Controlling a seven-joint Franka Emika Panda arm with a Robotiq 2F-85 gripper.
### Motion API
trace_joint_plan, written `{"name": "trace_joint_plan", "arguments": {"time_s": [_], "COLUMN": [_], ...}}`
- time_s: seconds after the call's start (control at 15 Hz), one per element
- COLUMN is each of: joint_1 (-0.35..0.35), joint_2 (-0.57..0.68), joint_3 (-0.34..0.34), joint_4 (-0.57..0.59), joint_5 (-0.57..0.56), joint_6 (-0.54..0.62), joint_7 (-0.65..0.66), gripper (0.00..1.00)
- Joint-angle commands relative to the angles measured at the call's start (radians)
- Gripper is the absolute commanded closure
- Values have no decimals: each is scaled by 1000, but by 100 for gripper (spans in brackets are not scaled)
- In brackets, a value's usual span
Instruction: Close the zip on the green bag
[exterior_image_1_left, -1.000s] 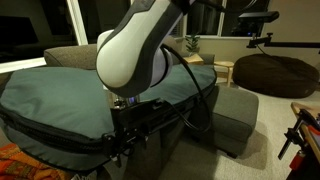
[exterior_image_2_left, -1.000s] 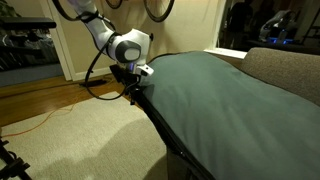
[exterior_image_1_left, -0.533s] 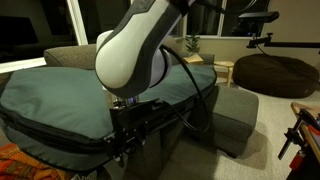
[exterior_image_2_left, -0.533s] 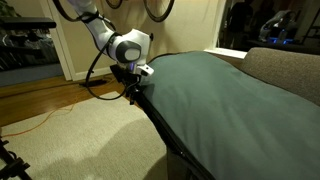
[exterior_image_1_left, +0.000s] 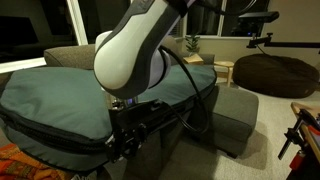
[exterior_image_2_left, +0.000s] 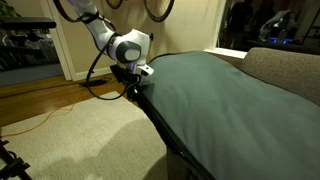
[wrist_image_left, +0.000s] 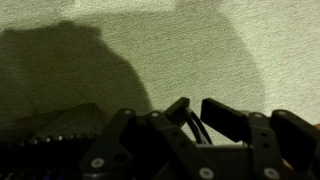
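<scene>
**Gripper down at the bag's edge by the zip, jaw state unreadable**

Wrist view: the gripper (wrist_image_left: 198, 112) fills the bottom of the frame and is very dark. The fingertips sit close together with something thin and dark between them. It's too murky to call them pinched or parted, so I can't tell. Beige carpet (wrist_image_left: 150, 50) lies behind it, half in the arm's shadow.

In both exterior views the gripper is low at the rounded end of the green bag (exterior_image_2_left: 215, 90). It is right at the zip (exterior_image_2_left: 165, 135), the dark band running round the bag's side edge. Actual contact with the zip isn't resolvable.

The white arm (exterior_image_1_left: 130, 55) reaches down over the bag's edge, with black cables (exterior_image_1_left: 195, 100) looped beside it. The bag lies flat across the grey sofa (exterior_image_1_left: 235, 115).

Farther out, an orange cable (exterior_image_2_left: 40, 120) trails across the wood floor (exterior_image_2_left: 30, 98). A dark brown beanbag (exterior_image_1_left: 272, 72) sits at the back of the room.
</scene>
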Motion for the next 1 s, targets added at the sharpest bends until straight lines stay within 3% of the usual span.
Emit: {"name": "trace_joint_plan", "arguments": {"time_s": [0.0,0.6,0.73,0.93], "joint_1": [9,8,-1,-18], "joint_2": [13,16,16,12], "joint_3": [-12,-9,-3,4], "joint_4": [14,11,5,-9], "joint_5": [-9,-6,0,11], "joint_6": [15,21,29,42], "joint_7": [5,1,-9,-26], "gripper": [97,93,61,44]}}
